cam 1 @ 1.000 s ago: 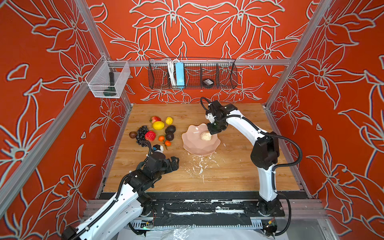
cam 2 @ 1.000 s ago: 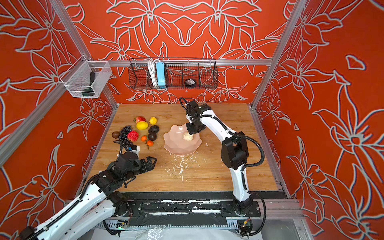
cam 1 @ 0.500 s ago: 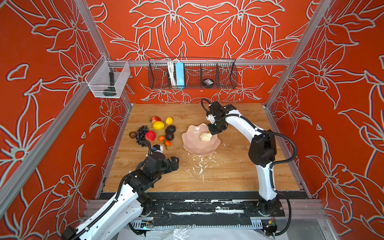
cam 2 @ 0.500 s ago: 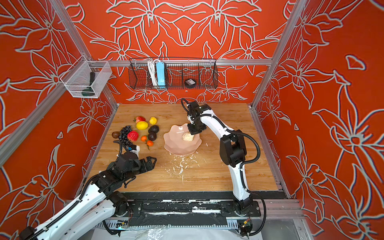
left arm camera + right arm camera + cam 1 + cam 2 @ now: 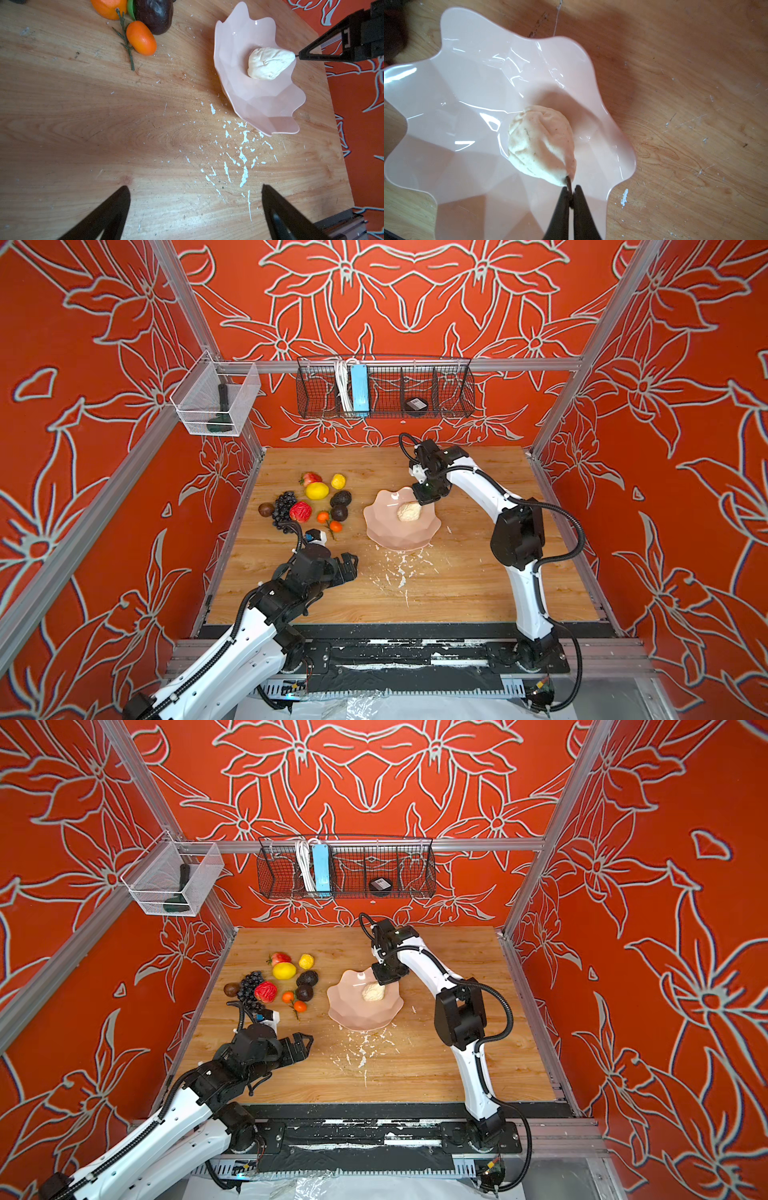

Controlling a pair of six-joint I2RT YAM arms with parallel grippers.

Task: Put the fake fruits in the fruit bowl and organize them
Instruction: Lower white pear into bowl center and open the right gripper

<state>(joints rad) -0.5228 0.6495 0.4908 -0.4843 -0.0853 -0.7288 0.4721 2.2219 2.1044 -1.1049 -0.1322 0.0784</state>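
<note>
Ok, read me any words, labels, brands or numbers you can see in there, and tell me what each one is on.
No text can be read in any view.
Small black box in the wire basket: it has a white label, too small to read.
Blue power strip: no print shows.
Bowl, pale fruit in it, loose fruits beside it: no markings.

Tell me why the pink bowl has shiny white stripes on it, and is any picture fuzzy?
Right wrist view: the stripes are light glaring off the glossy fruit bowl, and the pale fruit casts a soft shadow inside it. Left wrist view: the left tool looks dark and soft-edged close to the lens, and the table edge bends like a curve. Both top views: sharp, evenly lit.
</note>
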